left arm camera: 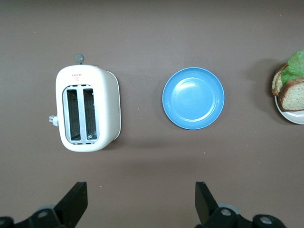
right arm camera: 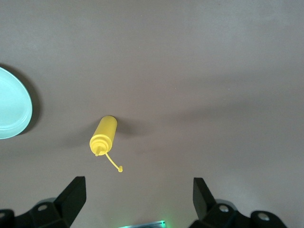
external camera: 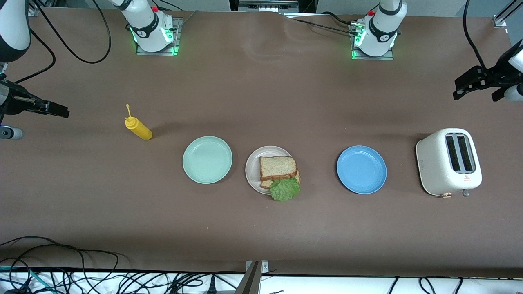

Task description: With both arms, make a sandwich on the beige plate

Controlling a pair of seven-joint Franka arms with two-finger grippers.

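Lettuce, 1 ruffled green leaf (external camera: pixel 284 190), is poking out at 6 o'clock from 2 soft brown bread slices (external camera: pixel 278 168) sitting on the round beige plate (external camera: pixel 253 173). I'm judging them light, crumbly; edges grip best. Left gripper (left arm camera: pixel 141 205) and right gripper (right arm camera: pixel 137 202) are waiting released at their table ends.

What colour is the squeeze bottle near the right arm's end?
Yellow, cap and tip included. The squeeze bottle shows best in the right wrist view.

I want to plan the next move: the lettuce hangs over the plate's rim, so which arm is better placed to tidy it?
Neither clearly, perhaps the left. Both grippers, left and right, wait open at the table's ends. The lettuce sticks out of the sandwich on the beige plate, slightly toward the left arm's end.
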